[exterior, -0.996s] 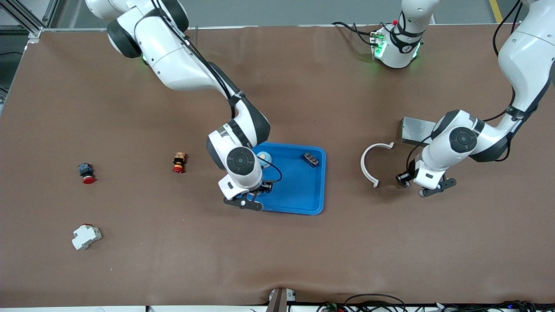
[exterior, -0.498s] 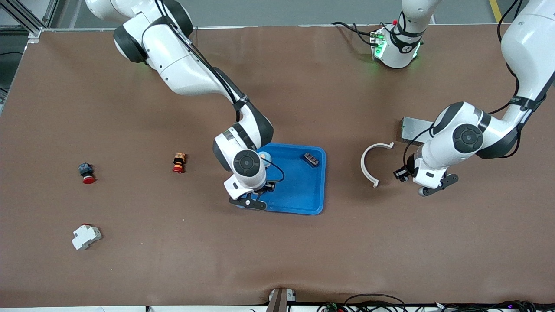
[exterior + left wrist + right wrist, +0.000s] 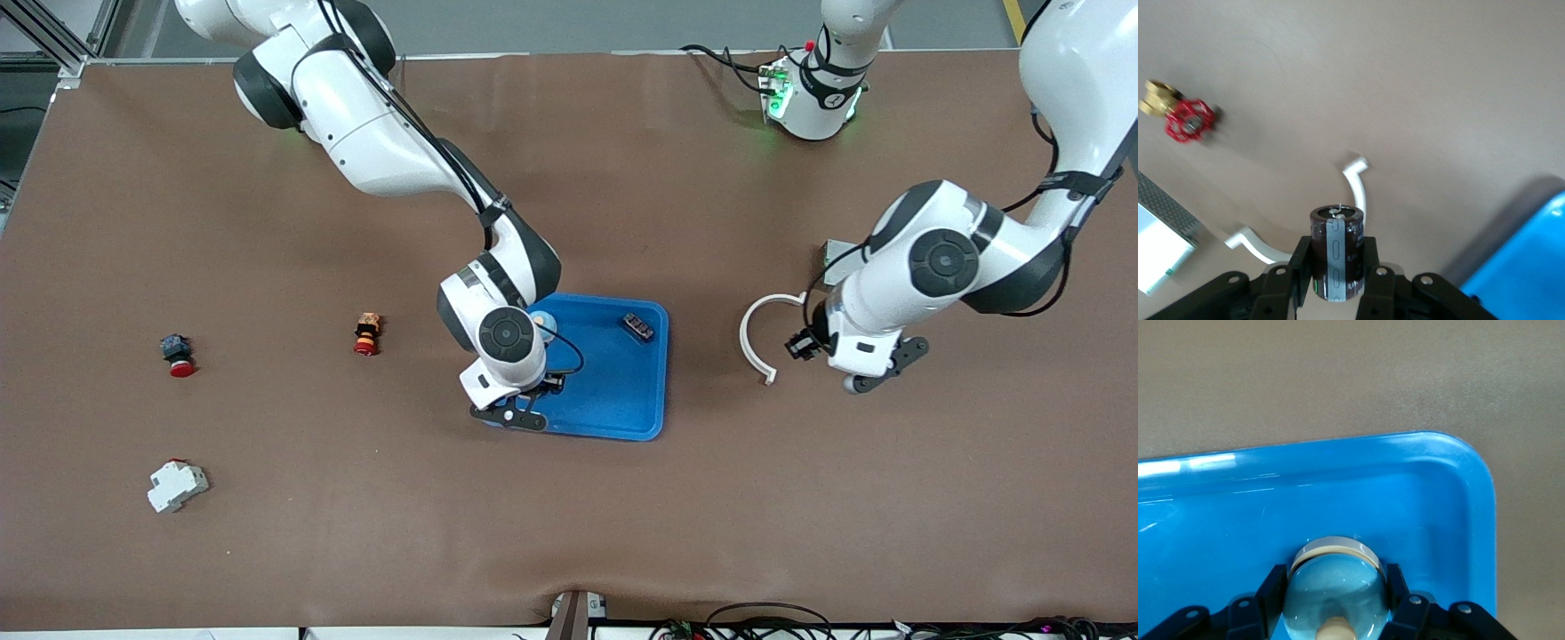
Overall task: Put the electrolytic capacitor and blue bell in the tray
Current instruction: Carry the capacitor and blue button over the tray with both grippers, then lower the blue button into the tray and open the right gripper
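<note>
arms: two, white, reaching in from the worktop edge farthest from the front camera.
right gripper: low over the tray, at the tray's end toward the right arm's end of the worktop; clenched on one blue bell, one finger on each flank.
left gripper: in the air over bare worktop toward the left arm's end, just beside the white arc; clamped on the electrolytic capacitor, one dark brown can with a grey stripe, upright between the fingers.
trays: one, bright blue, near the middle of the worktop.
blue bells: two, each a pale blue dome on a white rim, inside the tray; the held one close to a rounded corner, lower part cut off in the right wrist view, the other partly covered by the arm in the front view.
already in tray: the other blue bell, and one small dark part, in the corner farthest from the front camera; too small to identify.
white arcs: one, lying flat, well apart from the tray.
red-capped push buttons: two, toward the right arm's end.
white block: one, near the corner of the worktop closest to the front camera at the right arm's end.
grey metal box: one, largely covered by the left arm.
red-handled brass valve: one, seen only from the left wrist, blurred.
</note>
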You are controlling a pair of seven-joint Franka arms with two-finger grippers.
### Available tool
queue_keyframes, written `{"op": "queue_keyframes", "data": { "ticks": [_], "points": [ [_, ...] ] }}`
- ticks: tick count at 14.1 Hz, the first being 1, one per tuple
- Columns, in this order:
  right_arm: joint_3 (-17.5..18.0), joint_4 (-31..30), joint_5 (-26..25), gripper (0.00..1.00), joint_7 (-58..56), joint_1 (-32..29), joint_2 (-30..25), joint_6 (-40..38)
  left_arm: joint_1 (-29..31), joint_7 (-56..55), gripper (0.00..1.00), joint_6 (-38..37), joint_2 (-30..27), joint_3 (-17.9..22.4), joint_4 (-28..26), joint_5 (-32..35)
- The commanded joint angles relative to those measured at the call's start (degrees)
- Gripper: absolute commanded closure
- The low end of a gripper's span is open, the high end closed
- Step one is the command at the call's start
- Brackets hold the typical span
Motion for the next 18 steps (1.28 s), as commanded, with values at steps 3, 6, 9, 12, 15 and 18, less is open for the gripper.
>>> {"op": "queue_keyframes", "data": {
  "ticks": [3, 6, 9, 12, 15, 18],
  "points": [
    [-0.78, 1.88, -2.72, 0.0, 1.05, 1.49, 1.79, 0.49, -10.24, -7.85, 1.0, -1.58, -0.88, 2.91, 4.72, -1.74],
    [-0.6, 1.97, -3.35, 0.0, 0.62, 1.85, -0.48, -1.6, -20.25, -11.98, 1.0, -1.41, -0.44, 9.49, 8.58, -1.83],
    [0.71, 2.49, -2.91, 0.0, -0.52, 0.7, -5.04, -9.51, -31.06, -15.42, 1.0, -0.97, 0.61, 18.18, 11.4, -2.18],
    [0.1, 2.4, -2.83, 0.0, -5.77, 0.09, -9.36, -14.34, -38.37, -15.69, 1.0, -0.7, 1.49, 24.26, 14.04, -4.38],
    [0.36, 1.97, -2.47, 0.0, -15.1, -4.29, -14.63, -19.97, -42.77, -16.74, 1.0, 0.7, 3.07, 27.7, 15.54, -4.73],
    [-0.16, 1.7, -3.44, 0.0, -16.87, -5.45, -18.41, -23.05, -44.36, -17.18, 1.0, 2.63, 4.83, 28.41, 18.34, -4.91]
  ]
}}
